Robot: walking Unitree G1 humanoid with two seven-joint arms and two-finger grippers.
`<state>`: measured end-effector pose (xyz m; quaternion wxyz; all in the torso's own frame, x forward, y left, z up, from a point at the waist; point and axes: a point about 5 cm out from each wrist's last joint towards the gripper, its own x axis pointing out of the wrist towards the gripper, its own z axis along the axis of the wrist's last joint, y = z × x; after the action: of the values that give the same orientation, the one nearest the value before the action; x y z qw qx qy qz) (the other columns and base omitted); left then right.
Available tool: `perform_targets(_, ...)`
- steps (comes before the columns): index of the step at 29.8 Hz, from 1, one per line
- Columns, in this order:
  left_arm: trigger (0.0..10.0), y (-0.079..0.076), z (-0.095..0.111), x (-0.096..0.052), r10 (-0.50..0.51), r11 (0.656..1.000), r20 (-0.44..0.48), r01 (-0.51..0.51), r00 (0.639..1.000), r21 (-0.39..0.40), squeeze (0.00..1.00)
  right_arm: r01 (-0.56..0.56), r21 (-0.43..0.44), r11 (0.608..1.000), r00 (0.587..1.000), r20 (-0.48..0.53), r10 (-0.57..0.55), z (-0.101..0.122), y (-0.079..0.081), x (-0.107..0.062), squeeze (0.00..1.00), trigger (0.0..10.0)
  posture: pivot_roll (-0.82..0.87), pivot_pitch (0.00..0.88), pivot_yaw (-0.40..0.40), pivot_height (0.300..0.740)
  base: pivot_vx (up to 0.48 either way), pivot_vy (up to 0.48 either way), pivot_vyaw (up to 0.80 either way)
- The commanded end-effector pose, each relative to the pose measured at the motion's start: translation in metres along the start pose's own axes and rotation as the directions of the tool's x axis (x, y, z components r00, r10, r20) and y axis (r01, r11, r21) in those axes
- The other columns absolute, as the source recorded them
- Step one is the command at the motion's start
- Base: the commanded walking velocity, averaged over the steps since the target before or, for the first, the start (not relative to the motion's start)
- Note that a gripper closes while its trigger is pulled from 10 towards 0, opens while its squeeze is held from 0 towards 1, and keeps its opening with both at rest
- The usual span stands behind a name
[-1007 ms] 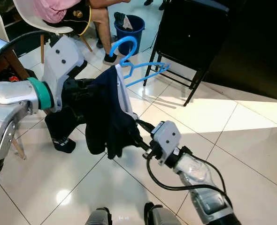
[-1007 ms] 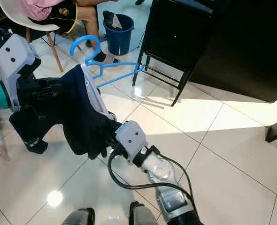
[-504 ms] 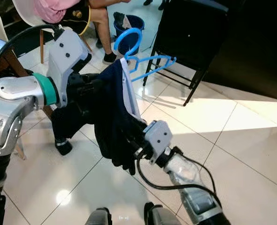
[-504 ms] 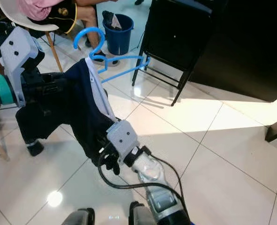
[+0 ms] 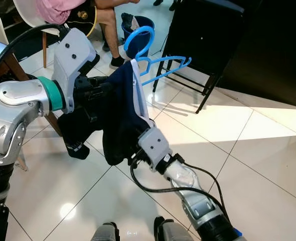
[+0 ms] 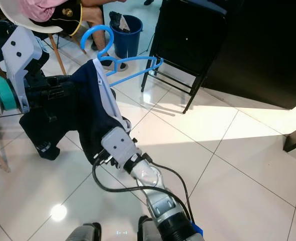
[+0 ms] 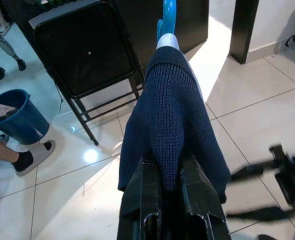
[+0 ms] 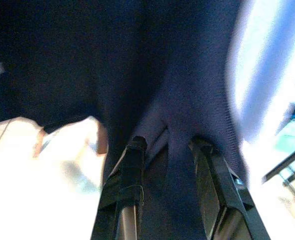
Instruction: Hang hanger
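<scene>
Low: open right gripper (image 8: pixel 170 150) pushed up into the bottom of the navy sweater (image 5: pixel 119 118), a fold of knit running between its two fingers (image 8: pixel 130 170); not pinched on that fold, probably there to steady the hem.
Left gripper (image 7: pixel 167 172): level with the garment's shoulder, fingers closed on a thick ridge of the knit, bearing the weight so the load hangs free of the floor (image 5: pixel 268 165).
Sweater: draped between the two grippers, white lining (image 5: pixel 137 95) showing along the neck edge just above the right one.
Blue hanger (image 5: pixel 153 63): threaded inside the sweater, hook (image 6: pixel 102 37) poking out past the left gripper's fingertips, one arm jutting beyond the cloth. Held hook-forward, I'd say, so it can catch a rail.
Beyond the hook: black folding chair (image 5: pixel 200 37), well apart from the hanger.
Farther off: blue bucket (image 6: pixel 126 32), and a seated person (image 5: pixel 95 10) on a white chair (image 5: pixel 32 15).
Judgement: not hung yet; no rail in sight to take that hook.
</scene>
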<state>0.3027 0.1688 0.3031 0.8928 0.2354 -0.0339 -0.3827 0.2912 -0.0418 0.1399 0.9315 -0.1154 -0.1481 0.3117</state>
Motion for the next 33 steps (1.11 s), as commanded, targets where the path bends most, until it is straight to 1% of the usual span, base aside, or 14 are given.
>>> perform_targets(1, 10.0, 0.000, 0.004, -0.004, 0.008, 1.000, 0.008, -0.008, 1.000, 0.014, 0.00, 0.053, -0.009, 0.999, 0.996, 0.069, -0.052, 0.015, -0.017, -0.006, 0.00, 10.0, 0.07, 0.139, 0.026, 0.740, 0.000, 0.000, 0.00)
perform_targets(2, 10.0, 0.000, 0.004, -0.004, 0.008, 1.000, 0.008, -0.008, 1.000, 0.014, 0.00, 0.053, -0.009, 0.999, 0.996, 0.069, -0.052, 0.015, -0.017, -0.006, 0.00, 10.0, 0.07, 0.139, 0.026, 0.740, 0.000, 0.000, 0.00)
perform_targets(4, 10.0, 0.000, 0.002, -0.005, 0.012, 1.000, 0.003, -0.012, 1.000, 0.018, 0.00, 0.087, -0.040, 0.995, 0.991, 0.101, -0.082, 0.024, -0.031, -0.014, 0.00, 10.0, 0.06, 0.140, 0.027, 0.740, 0.000, 0.000, 0.00)
perform_targets(6, 10.0, 0.000, 0.002, -0.005, 0.012, 1.000, 0.003, -0.012, 1.000, 0.018, 0.00, 0.087, -0.040, 0.995, 0.991, 0.101, -0.082, 0.024, -0.031, -0.014, 0.00, 10.0, 0.06, 0.140, 0.027, 0.740, 0.000, 0.000, 0.00)
perform_targets(8, 10.0, 0.001, 0.001, -0.005, 0.014, 1.000, 0.000, -0.014, 1.000, 0.019, 0.00, 0.114, -0.068, 0.991, 0.988, 0.111, -0.106, 0.029, -0.044, -0.023, 0.00, 10.0, 0.05, 0.140, 0.030, 0.740, 0.000, 0.000, 0.00)
perform_targets(9, 10.0, 0.001, 0.001, -0.005, 0.014, 1.000, 0.000, -0.014, 1.000, 0.019, 0.00, 0.114, -0.068, 0.991, 0.988, 0.111, -0.106, 0.029, -0.044, -0.023, 0.00, 10.0, 0.05, 0.140, 0.030, 0.740, 0.000, 0.000, 0.00)
perform_targets(10, 10.0, 0.000, 0.001, -0.004, 0.013, 1.000, 0.002, -0.013, 1.000, 0.017, 0.00, 0.120, -0.083, 0.989, 0.990, 0.091, -0.112, 0.026, -0.050, -0.029, 0.00, 10.0, 0.05, 0.141, 0.033, 0.740, 0.000, 0.000, 0.00)
perform_targets(13, 10.0, 0.000, 0.001, -0.003, 0.011, 1.000, 0.003, -0.011, 1.000, 0.016, 0.00, 0.119, -0.090, 0.989, 0.990, 0.087, -0.112, 0.025, -0.050, -0.031, 0.00, 10.0, 0.05, 0.141, 0.033, 0.740, 0.000, 0.000, 0.00)
perform_targets(15, 10.0, 0.000, 0.001, -0.002, 0.009, 1.000, 0.005, -0.010, 1.000, 0.016, 0.00, 0.101, -0.085, 0.991, 0.992, 0.078, -0.095, 0.021, -0.046, -0.031, 0.00, 10.0, 0.05, 0.141, 0.035, 0.740, 0.000, 0.000, 0.00)
perform_targets(17, 10.0, 0.000, 0.002, -0.001, 0.007, 1.000, 0.009, -0.007, 1.000, 0.016, 0.00, 0.029, -0.047, 0.998, 0.997, 0.069, -0.026, 0.018, -0.033, -0.031, 0.00, 10.0, 0.05, 0.138, 0.039, 0.740, 0.000, 0.000, 0.00)
perform_targets(19, 10.0, 0.001, 0.002, -0.001, 0.006, 1.000, 0.010, -0.006, 1.000, 0.017, 0.00, 0.007, -0.032, 0.999, 0.998, 0.067, -0.005, 0.017, -0.028, -0.031, 0.00, 10.0, 0.05, 0.138, 0.039, 0.740, 0.000, 0.000, 0.00)
perform_targets(29, 10.0, 0.001, 0.003, -0.001, 0.008, 1.000, 0.010, -0.008, 1.000, 0.019, 0.00, -0.034, 0.001, 0.999, 0.998, 0.049, 0.034, 0.014, -0.016, -0.029, 0.00, 10.0, 0.06, 0.134, 0.037, 0.740, 0.000, 0.000, 0.00)
perform_targets(32, 10.0, 0.001, 0.004, -0.002, 0.011, 1.000, 0.013, -0.011, 1.000, 0.019, 0.00, -0.066, 0.029, 0.997, 0.998, 0.024, 0.065, 0.006, -0.005, -0.023, 0.00, 10.0, 0.07, 0.129, 0.033, 0.740, 0.000, 0.000, 0.00)
perform_targets(33, 10.0, 0.001, 0.004, -0.002, 0.011, 1.000, 0.013, -0.011, 1.000, 0.019, 0.00, -0.066, 0.029, 0.997, 0.998, 0.024, 0.065, 0.006, -0.005, -0.023, 0.00, 10.0, 0.07, 0.129, 0.033, 0.740, 0.000, 0.000, 0.00)
